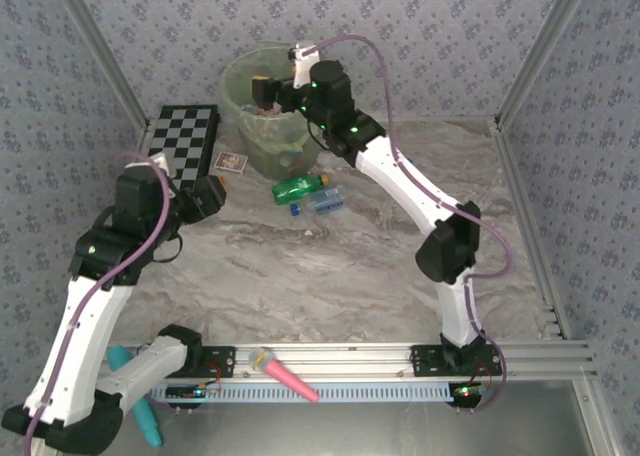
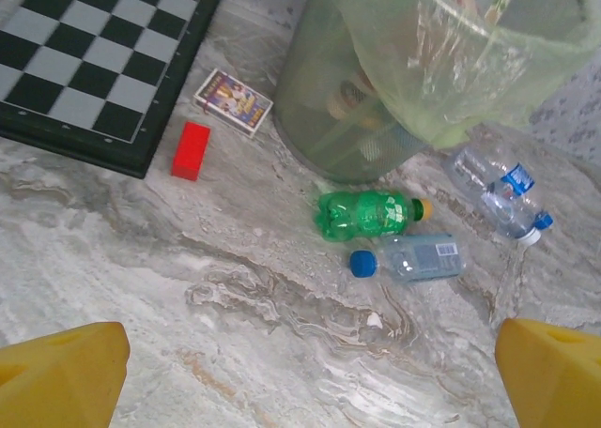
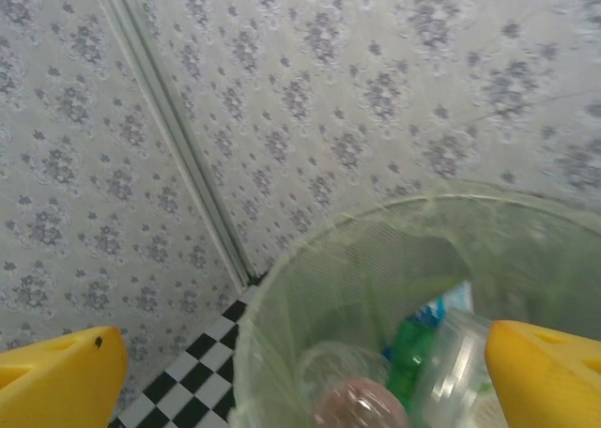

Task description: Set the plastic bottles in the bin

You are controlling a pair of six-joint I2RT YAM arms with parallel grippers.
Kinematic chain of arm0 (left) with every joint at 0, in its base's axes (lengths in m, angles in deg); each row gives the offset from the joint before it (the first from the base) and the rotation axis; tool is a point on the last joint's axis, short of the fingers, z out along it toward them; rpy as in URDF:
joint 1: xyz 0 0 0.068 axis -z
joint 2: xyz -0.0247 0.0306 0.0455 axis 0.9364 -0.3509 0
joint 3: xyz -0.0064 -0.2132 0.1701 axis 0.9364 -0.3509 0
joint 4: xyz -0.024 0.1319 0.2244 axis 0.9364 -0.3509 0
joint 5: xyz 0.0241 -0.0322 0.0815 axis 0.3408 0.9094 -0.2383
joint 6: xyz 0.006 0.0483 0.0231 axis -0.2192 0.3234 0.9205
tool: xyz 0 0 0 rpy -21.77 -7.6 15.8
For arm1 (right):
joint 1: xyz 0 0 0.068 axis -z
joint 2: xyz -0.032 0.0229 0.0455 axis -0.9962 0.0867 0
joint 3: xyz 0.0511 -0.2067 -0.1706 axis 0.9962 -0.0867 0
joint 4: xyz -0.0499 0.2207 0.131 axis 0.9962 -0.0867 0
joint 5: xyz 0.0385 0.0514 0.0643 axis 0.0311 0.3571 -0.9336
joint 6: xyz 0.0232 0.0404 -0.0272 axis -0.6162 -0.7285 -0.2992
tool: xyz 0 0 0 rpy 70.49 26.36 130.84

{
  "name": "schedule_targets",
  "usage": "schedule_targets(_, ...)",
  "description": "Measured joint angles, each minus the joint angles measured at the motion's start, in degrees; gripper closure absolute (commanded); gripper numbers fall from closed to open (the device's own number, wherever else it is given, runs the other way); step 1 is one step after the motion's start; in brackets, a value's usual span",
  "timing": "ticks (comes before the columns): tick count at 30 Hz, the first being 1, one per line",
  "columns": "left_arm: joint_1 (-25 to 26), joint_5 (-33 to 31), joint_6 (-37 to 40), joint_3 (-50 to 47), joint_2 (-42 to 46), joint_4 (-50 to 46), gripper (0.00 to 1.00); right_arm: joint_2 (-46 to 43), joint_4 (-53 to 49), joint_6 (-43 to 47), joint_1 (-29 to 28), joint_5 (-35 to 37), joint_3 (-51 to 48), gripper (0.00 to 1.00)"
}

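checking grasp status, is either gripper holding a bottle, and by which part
Nothing is held: the left gripper is open over the table, the right gripper open over the bin.

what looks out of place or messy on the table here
Four bottles lie tipped on the table beside the bin, not in it: a green bottle, a clear bottle next to it, and two clear bottles farther right. Nothing looks spilled.

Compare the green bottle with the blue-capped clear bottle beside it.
The green bottle is green with a yellow cap; the blue-capped clear bottle is see-through. In the left wrist view, the green bottle's cap points right, the clear bottle's left. Both lie on their sides near the bin.
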Motion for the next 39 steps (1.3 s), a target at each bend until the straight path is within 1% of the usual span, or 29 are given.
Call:
schedule_targets(6,0.3,4.6,1.2,-1.4,-8.7,5.2,0.0,-12.7,-0.9,0.0,3.4,2.9,-17.0,0.0)
schedule_targets(8,1.4,5.3,2.1,-1.2,-11.9,6.7,0.01,-16.5,-1.7,-0.4,4.8,3.7,-22.5,0.0)
schedule_targets(11,4.7,5.2,4.0,-0.2,-16.7,8.2,0.01,-21.4,-3.5,-1.8,7.3,4.4,-29.5,0.0)
schedule_targets(16,9.7,4.8,7.5,4.0,-24.5,9.1,0.01,-27.5,-7.0,-4.0,12.1,5.0,-37.9,0.0)
schedule_targets(23,12.2,4.1,12.3,4.8,-31.4,11.0,0.02,-32.9,-11.0,-7.1,16.0,4.9,-46.0,0.0)
schedule_targets(27,13.7,3.5,14.2,5.9,-35.1,10.6,0.0,-33.4,-11.8,-8.5,18.6,2.2,-49.1,0.0)
schedule_targets(31,14.6,3.3,15.0,6.5,-36.3,10.6,0.0,-31.3,-12.5,-9.2,23.3,-1.5,-49.9,0.0)
schedule_targets(33,14.8,3.3,15.0,7.1,-36.3,10.6,0.0,-29.2,-12.2,-8.6,25.1,-2.5,-49.9,0.0)
schedule_targets(36,15.0,3.3,15.0,8.2,-36.3,10.5,0.0,-24.5,-12.0,-6.5,26.3,-3.8,-49.4,0.0)
schedule_targets(39,15.0,3.0,14.9,9.6,-36.3,9.4,0.0,-17.6,-13.3,-3.8,26.6,-4.9,-45.6,0.01)
